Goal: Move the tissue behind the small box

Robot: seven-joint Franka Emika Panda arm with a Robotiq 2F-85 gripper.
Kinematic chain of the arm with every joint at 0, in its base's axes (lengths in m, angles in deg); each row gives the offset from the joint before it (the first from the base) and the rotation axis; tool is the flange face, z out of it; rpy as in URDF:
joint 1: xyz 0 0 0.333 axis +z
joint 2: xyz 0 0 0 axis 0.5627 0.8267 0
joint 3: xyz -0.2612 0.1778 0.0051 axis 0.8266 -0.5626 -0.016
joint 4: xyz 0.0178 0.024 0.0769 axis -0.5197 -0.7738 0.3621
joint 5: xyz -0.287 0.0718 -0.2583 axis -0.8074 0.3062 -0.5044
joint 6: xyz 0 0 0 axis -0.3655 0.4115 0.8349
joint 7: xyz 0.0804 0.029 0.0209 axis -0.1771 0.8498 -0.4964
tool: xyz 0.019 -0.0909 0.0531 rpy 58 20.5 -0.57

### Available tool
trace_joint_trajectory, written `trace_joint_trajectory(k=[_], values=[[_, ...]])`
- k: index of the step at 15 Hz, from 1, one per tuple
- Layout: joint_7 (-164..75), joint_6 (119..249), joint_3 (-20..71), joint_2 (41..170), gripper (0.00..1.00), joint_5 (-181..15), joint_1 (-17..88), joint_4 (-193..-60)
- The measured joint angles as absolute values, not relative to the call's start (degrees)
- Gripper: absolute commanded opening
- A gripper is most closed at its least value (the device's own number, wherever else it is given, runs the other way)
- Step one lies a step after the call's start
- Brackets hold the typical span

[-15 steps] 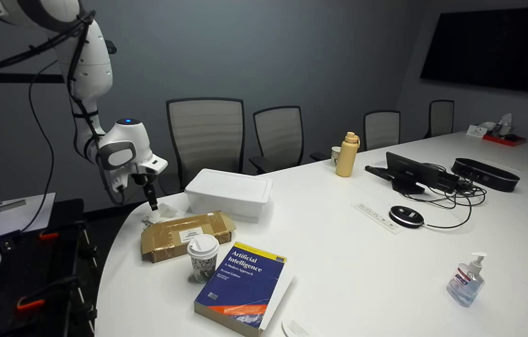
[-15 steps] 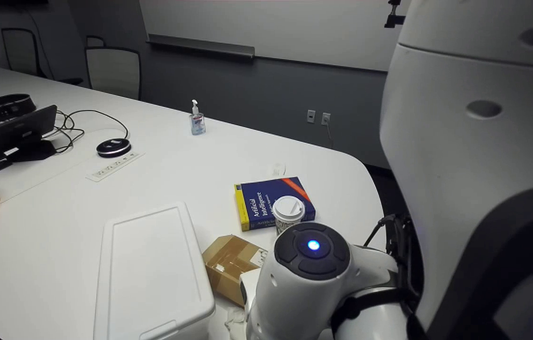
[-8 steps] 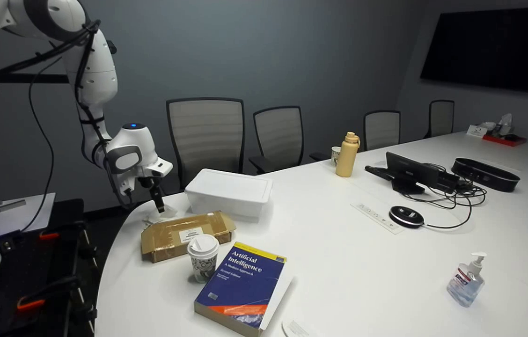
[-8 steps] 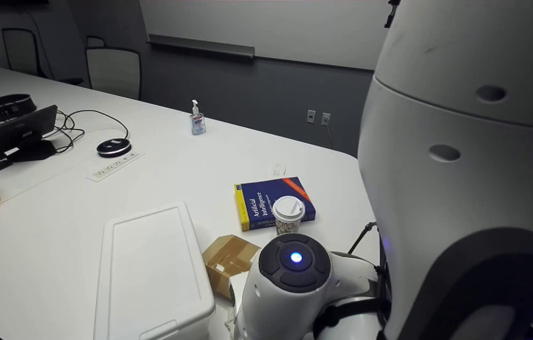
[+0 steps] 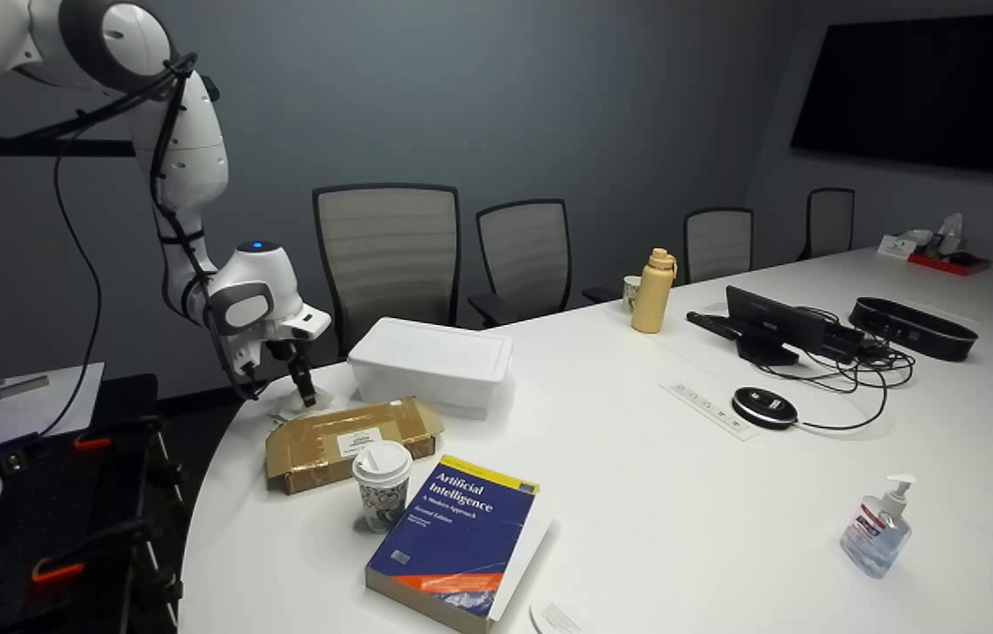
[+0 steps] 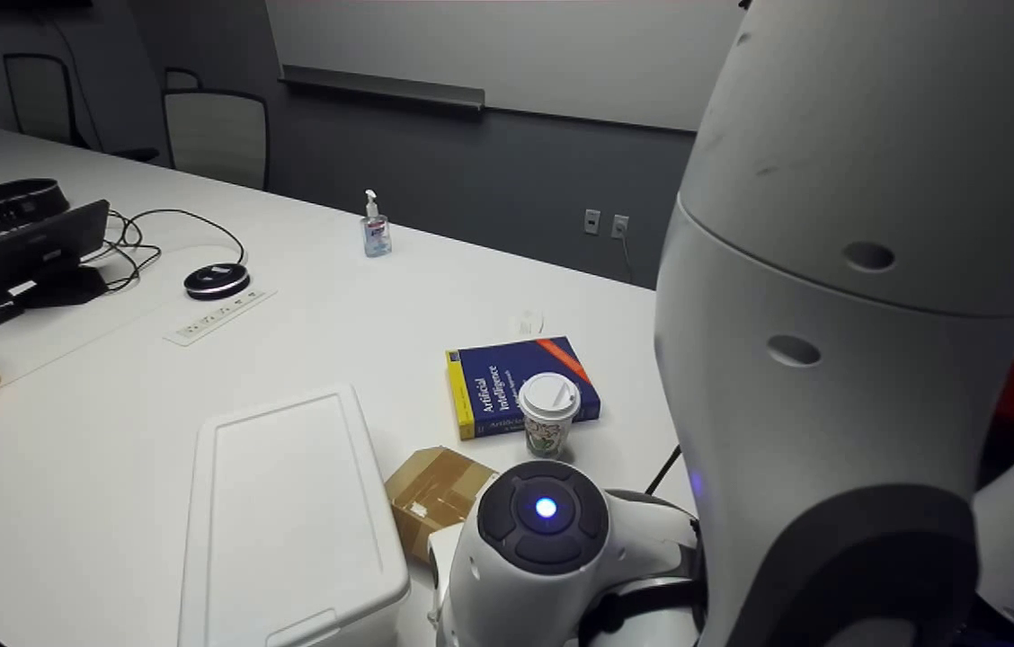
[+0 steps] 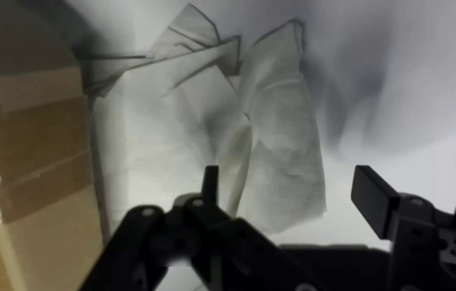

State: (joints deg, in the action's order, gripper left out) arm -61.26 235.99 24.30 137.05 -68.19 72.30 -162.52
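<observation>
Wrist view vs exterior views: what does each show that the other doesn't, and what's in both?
Wrist view only: the gap between the two fingers of the gripper, which stand apart, and the folds of the tissue in detail.

Exterior views only: the robot's white arm, the blue book, the lidded cup and the pump bottle.

Shared: the table, the cardboard box, cropped in the wrist view, and the tissue, partly visible beyond the box in an exterior view.
</observation>
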Motion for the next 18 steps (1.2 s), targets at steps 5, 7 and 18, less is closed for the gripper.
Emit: trace_joint_trajectory(k=[5,7,18], values=[[-60.7,236.0,25.0,137.8,0.15,-68.2,72.7,-161.5],[-60.2,236.0,25.9,137.9,0.01,-68.2,73.2,-161.2],[-60.1,235.7,27.7,137.7,0.00,-68.1,74.5,-160.9]])
